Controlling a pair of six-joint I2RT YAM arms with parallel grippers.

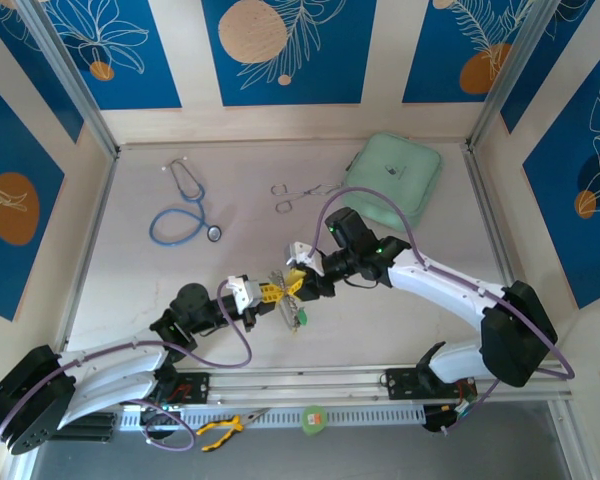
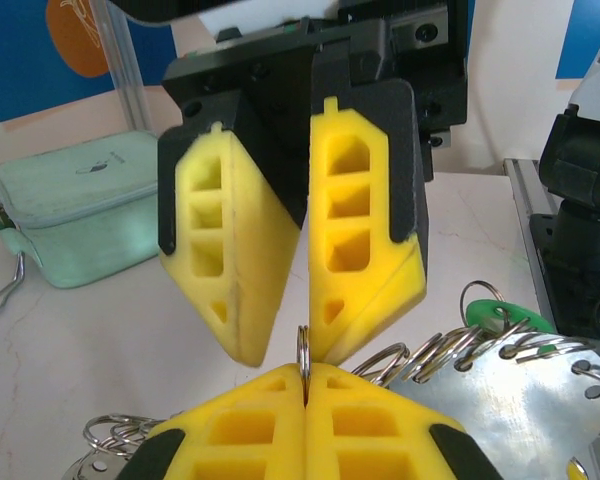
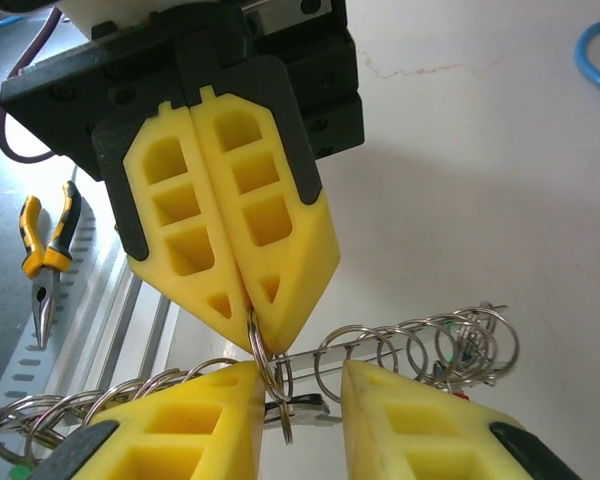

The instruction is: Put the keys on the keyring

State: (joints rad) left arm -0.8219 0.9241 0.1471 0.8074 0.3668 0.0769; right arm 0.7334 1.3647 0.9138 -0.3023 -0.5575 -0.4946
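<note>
While the left pincer [image 2: 305, 378] is pressed together on a small steel ring [image 2: 303, 350], the right pincer [image 3: 300, 375] meets it tip to tip with its fingers apart, and that ring reaches into the gap between them. Just beside both tips lies the keyring [image 2: 525, 400], a pale flat metal piece crowded with a row of wire rings. The green key [image 2: 495, 315] shows its head among them. All of this sits at the middle of the counter [image 1: 130, 270], towards its near edge. A blue stethoscope [image 1: 185, 212] lies well apart at the far left. Steel forceps [image 1: 295, 190] rest near the back, and a mint-green pouch [image 1: 398, 172] lies at the back right with the right arm's purple cable arching in front of it. Yellow-handled pliers [image 1: 225, 428] lie on the rail below the counter's front edge. The counter is pale and faintly veined. Cream walls around it carry blue panels with white leaf drawings and orange discs, and aluminium posts stand in the corners.
</note>
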